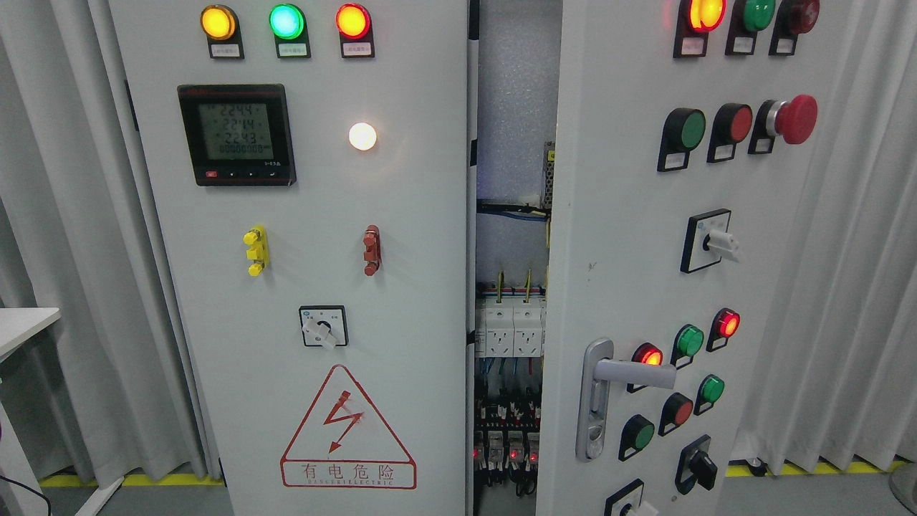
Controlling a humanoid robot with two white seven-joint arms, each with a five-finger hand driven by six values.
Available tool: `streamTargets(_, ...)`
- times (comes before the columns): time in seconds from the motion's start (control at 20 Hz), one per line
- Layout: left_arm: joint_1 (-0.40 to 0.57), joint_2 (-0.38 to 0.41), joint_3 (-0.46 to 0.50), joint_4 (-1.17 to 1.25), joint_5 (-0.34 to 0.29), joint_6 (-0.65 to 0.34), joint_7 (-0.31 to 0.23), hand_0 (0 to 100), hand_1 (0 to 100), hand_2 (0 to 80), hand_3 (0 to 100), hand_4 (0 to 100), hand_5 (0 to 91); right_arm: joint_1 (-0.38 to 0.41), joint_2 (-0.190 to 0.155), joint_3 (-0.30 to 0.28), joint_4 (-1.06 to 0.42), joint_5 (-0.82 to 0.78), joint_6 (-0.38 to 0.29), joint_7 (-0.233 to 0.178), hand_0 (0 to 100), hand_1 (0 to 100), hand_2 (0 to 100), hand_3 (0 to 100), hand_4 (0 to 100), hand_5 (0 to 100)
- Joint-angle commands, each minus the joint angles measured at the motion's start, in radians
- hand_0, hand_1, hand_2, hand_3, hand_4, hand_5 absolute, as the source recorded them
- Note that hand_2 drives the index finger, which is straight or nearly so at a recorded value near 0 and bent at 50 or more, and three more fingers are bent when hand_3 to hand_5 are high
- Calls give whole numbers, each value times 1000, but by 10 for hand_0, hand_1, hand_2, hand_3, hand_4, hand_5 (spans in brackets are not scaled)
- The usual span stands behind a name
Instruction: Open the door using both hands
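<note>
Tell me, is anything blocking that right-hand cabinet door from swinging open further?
Nothing visible does. The right door is already ajar, showing breakers in the gap beside the left door. Its handle is free, and only curtains hang behind it. Neither robot hand is in view.

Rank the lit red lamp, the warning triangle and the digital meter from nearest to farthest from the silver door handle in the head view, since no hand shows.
Measured from the door handle on the right door:
1. Lit red lamp, just above the lever.
2. Warning triangle, low on the left door.
3. Digital meter, high on the left door.
</note>
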Motion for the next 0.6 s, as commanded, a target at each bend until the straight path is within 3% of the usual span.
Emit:
streamTargets(0.0, 1, 7, 1, -17, 0, 0, -1, 295, 0, 26, 27, 38, 0, -31, 0, 0, 0, -6, 0, 0, 218, 0, 0, 0, 0, 0)
streamTargets(0.25, 16, 11, 1, -66, 0, 0, -2, 295, 0, 27, 27, 39, 0, -31, 0, 0, 0, -6, 0, 0, 218, 0, 0, 0, 0, 0)
streamTargets(0.35, 48, 16, 1, -185, 0, 0, -30, 295, 0, 27, 27, 38, 0, -31, 0, 0, 0, -6, 0, 0, 218, 0, 0, 0, 0, 0)
streamTargets(0.45, 98, 43, 1, -381, 0, 0, -144, 295, 0, 27, 27, 38, 0, -31, 0, 0, 0, -6, 0, 0, 218, 0, 0, 0, 0, 0)
streamTargets(0.5, 126, 53, 3, -476, 2, 0, -222, 296, 0, 27, 27, 38, 0, -31, 0, 0, 0, -6, 0, 0, 218, 0, 0, 0, 0, 0)
streamTargets(0.55, 152, 62, 4, -579, 2, -1, -334, 296, 0, 27, 27, 38, 0, -31, 0, 0, 0, -6, 0, 0, 218, 0, 0, 0, 0, 0)
